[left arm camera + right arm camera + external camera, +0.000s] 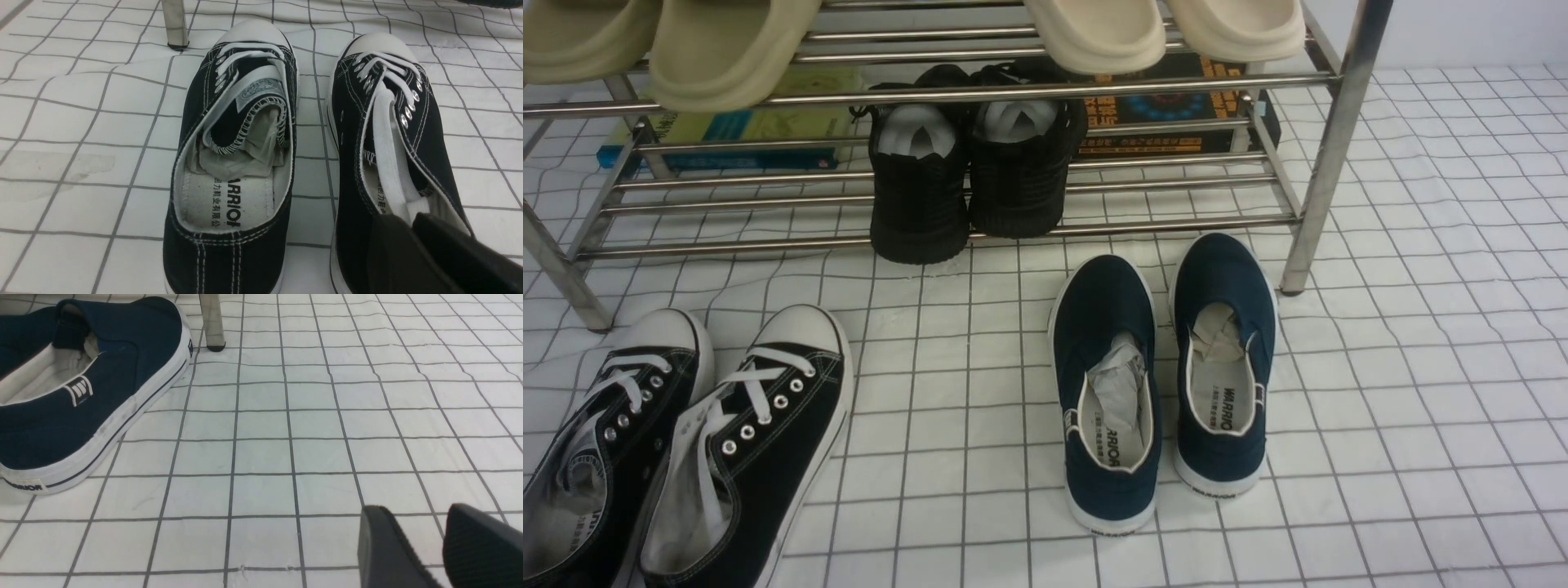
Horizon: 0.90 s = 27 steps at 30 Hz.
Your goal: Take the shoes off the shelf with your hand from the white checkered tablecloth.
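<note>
A: Item one, the shoes (686, 441): black canvas lace-ups, count two, side by side on the white checkered tablecloth (1421, 367), off the shelf (1327, 147), toes pointing at its left leg. Likely parked there as the drop spot.

B: And the left gripper (412, 228)?

A: It hangs over the heel of one sneaker, fingers nearly together, a thin slit between. Whether they pinch the heel collar cannot be told.

B: Right gripper (443, 547)?

A: Fingers apart, nothing between, over bare cloth well clear of the navy slip-ons (1168, 376), count two, also on the cloth.

B: On the rack?

A: Black knit shoes (972, 180), two, lower tier, heels outward for easy grasping. Beige slippers (727, 49), four, upper tier.
</note>
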Each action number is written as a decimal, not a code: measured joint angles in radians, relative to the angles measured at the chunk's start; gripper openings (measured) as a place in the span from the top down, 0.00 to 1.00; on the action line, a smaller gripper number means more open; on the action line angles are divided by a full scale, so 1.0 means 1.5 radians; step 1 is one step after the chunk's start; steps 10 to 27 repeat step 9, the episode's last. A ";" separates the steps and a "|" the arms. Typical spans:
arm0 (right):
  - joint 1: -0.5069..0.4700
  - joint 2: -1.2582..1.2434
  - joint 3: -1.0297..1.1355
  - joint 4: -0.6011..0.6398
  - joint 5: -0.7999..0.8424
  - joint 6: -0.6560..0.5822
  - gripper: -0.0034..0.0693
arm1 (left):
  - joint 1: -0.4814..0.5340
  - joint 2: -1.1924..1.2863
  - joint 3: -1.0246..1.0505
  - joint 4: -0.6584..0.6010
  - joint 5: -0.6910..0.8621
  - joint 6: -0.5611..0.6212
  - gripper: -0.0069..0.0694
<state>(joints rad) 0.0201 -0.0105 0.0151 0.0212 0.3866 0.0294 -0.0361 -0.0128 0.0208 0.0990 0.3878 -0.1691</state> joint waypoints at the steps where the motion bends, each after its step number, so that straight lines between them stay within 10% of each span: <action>1: 0.000 0.000 0.000 0.000 0.000 0.000 0.62 | 0.000 0.000 0.000 0.000 0.000 0.000 0.79; 27: 0.000 0.000 0.000 0.000 0.000 0.000 0.62 | 0.000 0.000 0.000 0.000 0.000 0.000 0.77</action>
